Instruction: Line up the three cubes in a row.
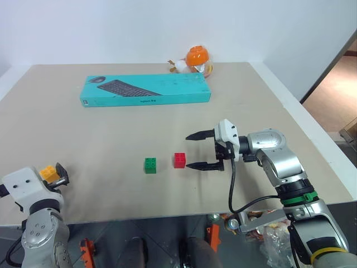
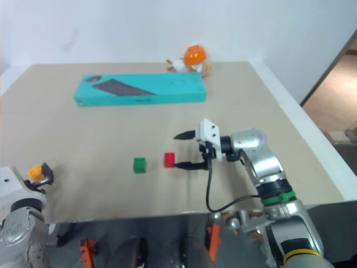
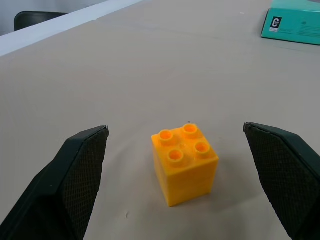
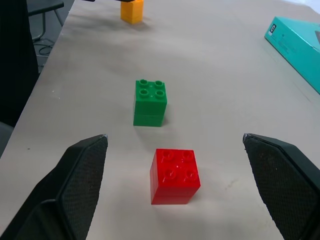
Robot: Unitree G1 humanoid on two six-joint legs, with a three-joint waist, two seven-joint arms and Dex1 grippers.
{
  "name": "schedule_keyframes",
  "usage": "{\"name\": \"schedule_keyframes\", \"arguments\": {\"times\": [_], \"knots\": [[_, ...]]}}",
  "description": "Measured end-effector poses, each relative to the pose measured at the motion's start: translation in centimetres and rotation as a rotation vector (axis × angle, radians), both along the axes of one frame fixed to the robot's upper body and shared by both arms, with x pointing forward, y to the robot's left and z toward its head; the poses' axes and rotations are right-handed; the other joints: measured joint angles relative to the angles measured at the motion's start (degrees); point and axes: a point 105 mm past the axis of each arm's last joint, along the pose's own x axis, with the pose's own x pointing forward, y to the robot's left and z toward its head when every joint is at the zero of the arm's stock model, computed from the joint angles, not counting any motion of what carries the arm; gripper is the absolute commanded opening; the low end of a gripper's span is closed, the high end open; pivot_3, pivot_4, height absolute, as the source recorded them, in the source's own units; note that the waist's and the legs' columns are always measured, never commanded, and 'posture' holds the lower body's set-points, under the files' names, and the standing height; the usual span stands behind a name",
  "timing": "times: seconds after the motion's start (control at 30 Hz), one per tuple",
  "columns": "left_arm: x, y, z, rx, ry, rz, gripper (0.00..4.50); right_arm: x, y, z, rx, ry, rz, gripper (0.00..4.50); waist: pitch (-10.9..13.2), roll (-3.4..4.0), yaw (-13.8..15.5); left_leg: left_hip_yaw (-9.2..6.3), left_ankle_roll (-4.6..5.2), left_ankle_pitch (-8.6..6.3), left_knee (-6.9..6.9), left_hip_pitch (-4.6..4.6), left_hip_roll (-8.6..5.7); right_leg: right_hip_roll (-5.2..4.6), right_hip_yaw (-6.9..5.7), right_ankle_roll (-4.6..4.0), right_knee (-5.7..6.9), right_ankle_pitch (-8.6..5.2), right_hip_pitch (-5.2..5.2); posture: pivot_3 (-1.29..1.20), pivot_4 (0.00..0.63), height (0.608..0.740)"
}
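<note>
On the tan table (image 1: 111, 134), the right gripper (image 1: 199, 151) stands wide open and empty beside the red cube (image 1: 179, 160) and nearby green cube (image 1: 150, 165), while the left gripper (image 3: 180, 185), equally wide, straddles the untouched yellow-orange cube (image 3: 184, 163) well apart.

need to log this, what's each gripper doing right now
left gripper: open, empty, yellow-orange cube between its fingers.
right gripper: open, empty, beside red cube.

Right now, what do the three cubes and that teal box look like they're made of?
Red cube, green cube, yellow-orange cube: likely molded plastic, smooth and slightly glossy, with crisp round studs on top. Teal keyboard box: probably printed cardboard, going by its flat faces and sharp folded edges.
</note>
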Motion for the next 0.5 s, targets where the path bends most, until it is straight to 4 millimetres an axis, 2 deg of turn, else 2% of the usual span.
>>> {"name": "schedule_keyframes", "arguments": {"times": [0.3,0.37,0.5], "knots": [[1.2,0.2,-1.5,-0.056,0.027,0.002,4.47,-0.2,-0.4,-0.2,-0.013,0.012,-0.018,4.5,0.01,-0.04,-0.01,0.0,0.0,0.0,-0.01,-0.07,0.0,0.0,0.0,0.01,-0.01,-0.01,-0.06,0.0,0.15,0.74],[1.3,0.3,-1.7,-0.059,0.034,0.0,3.94,-0.4,-0.4,-0.3,-0.012,0.019,-0.018,4.5,0.01,-0.04,-0.01,0.01,-0.01,0.0,-0.02,-0.07,0.0,0.0,0.02,0.01,-0.01,-0.01,-0.09,0.0,0.15,0.74],[1.6,0.4,-2.6,-0.087,0.054,-0.003,2.6,-0.8,-0.2,-0.1,0.01,0.025,-0.02,4.5,0.02,-0.04,-0.01,0.0,-0.01,0.0,-0.03,-0.07,0.01,0.01,0.01,0.0,-0.01,-0.01,-0.09,0.0,0.15,0.74]]}}
